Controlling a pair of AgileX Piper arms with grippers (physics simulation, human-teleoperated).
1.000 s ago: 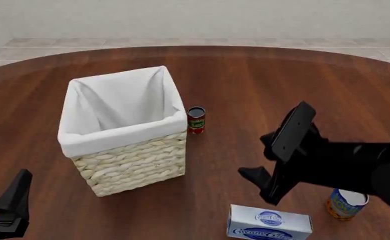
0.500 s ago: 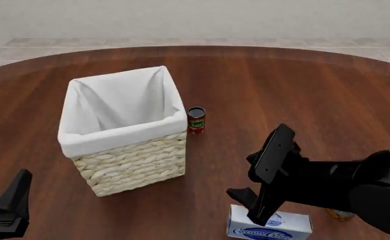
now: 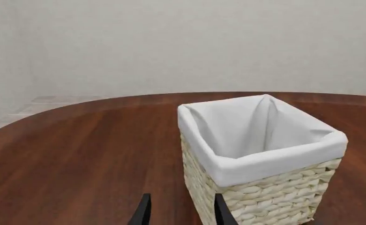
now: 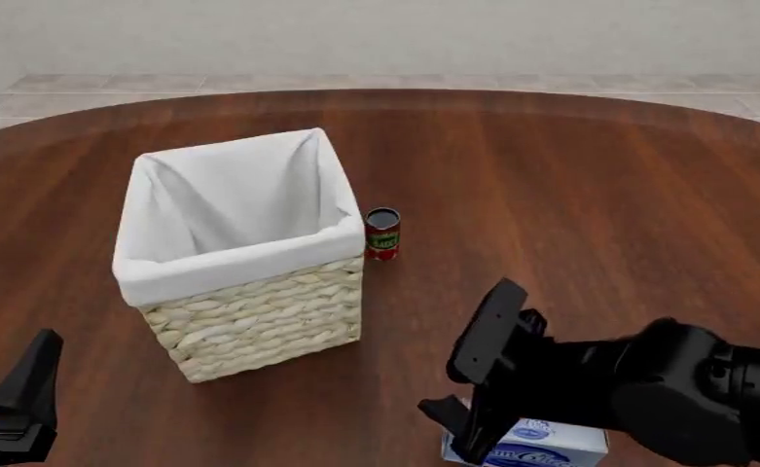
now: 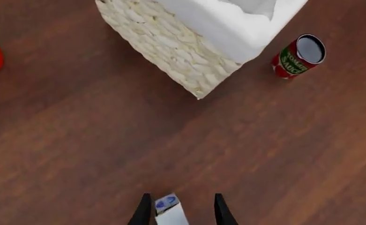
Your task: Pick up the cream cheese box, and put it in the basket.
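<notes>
The tall square cream wicker basket with a white cloth liner [image 4: 239, 255] stands on the round dark wooden bench [image 4: 588, 175], left of centre. Just beside it, at its 3 o'clock, stands a small red-and-green can [image 4: 382, 233], apart from the wicker. The flat pale blue-white cream cheese box [image 4: 535, 444] lies at the basket's 5 o'clock, near the bench's front edge. The right gripper [image 4: 464, 428] is over the box's left end, its jaws astride that end in the right wrist view. The left gripper [image 4: 22, 409] sits at the basket's 8 o'clock, well apart.
</notes>
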